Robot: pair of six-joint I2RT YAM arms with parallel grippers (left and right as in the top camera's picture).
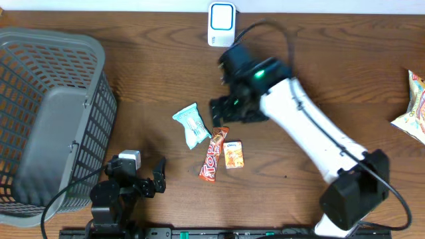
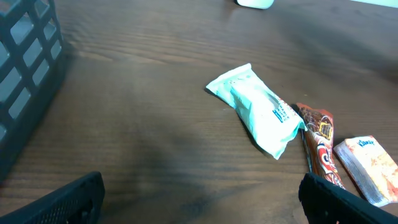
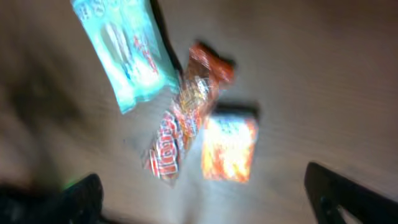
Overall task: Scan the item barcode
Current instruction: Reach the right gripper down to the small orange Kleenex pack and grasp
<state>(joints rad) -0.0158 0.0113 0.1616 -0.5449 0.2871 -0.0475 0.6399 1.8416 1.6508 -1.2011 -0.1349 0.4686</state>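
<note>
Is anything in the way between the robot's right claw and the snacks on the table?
No, nothing that I can see. The open right gripper is close to the teal packet, the red bar and the small orange box, and nothing covers them.

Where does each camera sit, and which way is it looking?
Overhead: above the brown wooden table, looking straight down; both arms show.
Left wrist: on the left hand, looking low across the table at the mint-green plastic packet; its open dark fingers frame the bottom.
Right wrist: on the right hand, looking down, blurred, at the red-orange candy bar wrapper; open fingers show too.
Shared: all three views show packet, bar and small orange box.
</note>
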